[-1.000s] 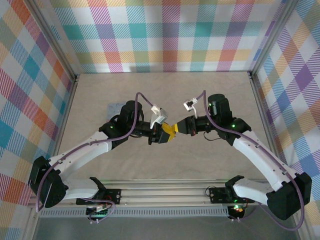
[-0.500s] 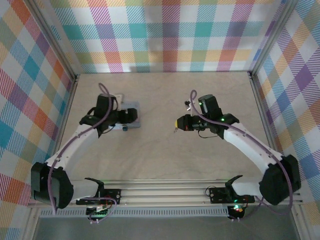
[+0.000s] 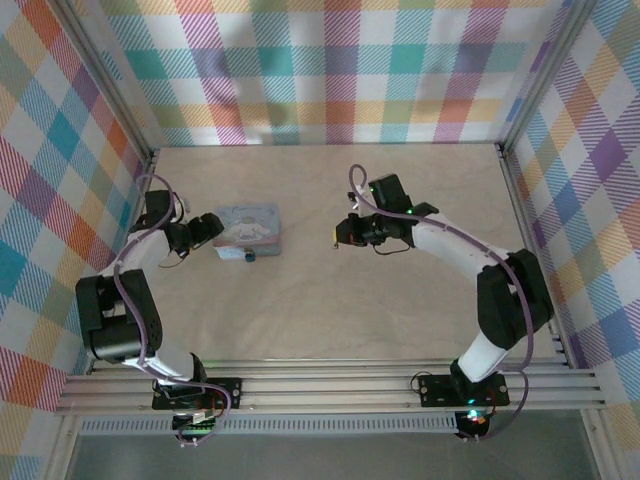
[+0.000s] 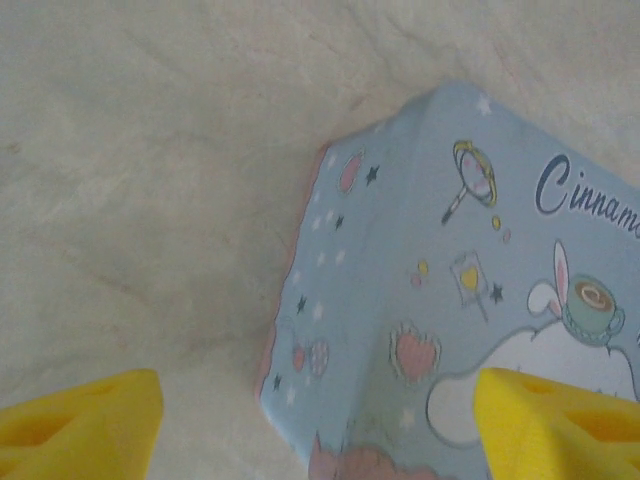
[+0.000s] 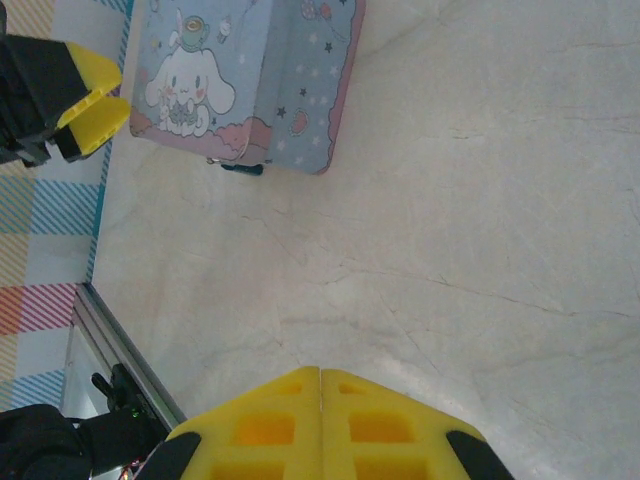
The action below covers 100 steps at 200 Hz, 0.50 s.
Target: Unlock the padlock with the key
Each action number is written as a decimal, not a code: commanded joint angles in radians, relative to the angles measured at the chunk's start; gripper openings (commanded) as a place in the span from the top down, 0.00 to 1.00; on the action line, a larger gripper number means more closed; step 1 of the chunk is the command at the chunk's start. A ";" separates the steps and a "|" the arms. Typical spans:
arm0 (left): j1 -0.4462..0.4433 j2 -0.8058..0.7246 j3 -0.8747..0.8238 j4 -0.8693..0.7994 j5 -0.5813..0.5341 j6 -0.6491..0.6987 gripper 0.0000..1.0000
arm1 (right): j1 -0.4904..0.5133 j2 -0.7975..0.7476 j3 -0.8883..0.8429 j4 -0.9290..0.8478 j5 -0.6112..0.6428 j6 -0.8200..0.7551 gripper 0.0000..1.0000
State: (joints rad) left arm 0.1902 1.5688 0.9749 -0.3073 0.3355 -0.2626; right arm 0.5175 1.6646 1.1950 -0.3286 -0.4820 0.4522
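The padlock [image 3: 248,256] is a tiny dark bluish body at the near edge of the pale blue cartoon tin [image 3: 248,225]; it also shows against the tin's edge as the padlock [image 5: 243,167]. My left gripper [image 3: 207,232] is at the tin's left end and open. Its yellow fingers [image 4: 80,425] stand wide apart, with a corner of the tin [image 4: 420,300] between them. My right gripper [image 3: 340,233] hovers over bare table right of the tin, and its fingertips [image 5: 290,405] are pressed together. The key is held between them.
The tin [image 5: 250,80] lies flat at the table's left side, close to the left wall [image 3: 70,200]. Pale bare tabletop [image 3: 330,310] stretches between the arms. An aluminium rail [image 3: 330,385] runs along the near edge.
The two grippers, touching at the table's middle a second ago, have parted. The left arm swung back left to the tin's end. The right gripper moved down.
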 commanded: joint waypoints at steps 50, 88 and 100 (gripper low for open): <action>-0.115 0.249 0.210 0.039 0.213 0.031 0.35 | -0.011 -0.004 -0.062 0.042 -0.032 -0.030 1.00; -0.231 0.272 0.197 0.072 0.158 -0.106 0.37 | -0.015 -0.061 -0.134 0.055 -0.010 -0.014 1.00; -0.273 0.272 0.177 0.099 0.128 -0.168 0.39 | -0.017 -0.078 -0.148 0.048 0.000 -0.013 1.00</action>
State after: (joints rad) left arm -0.0158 1.8301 1.1786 -0.2405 0.4904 -0.3141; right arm 0.5091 1.6516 1.0679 -0.2958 -0.4881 0.4374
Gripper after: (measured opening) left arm 0.626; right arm 0.056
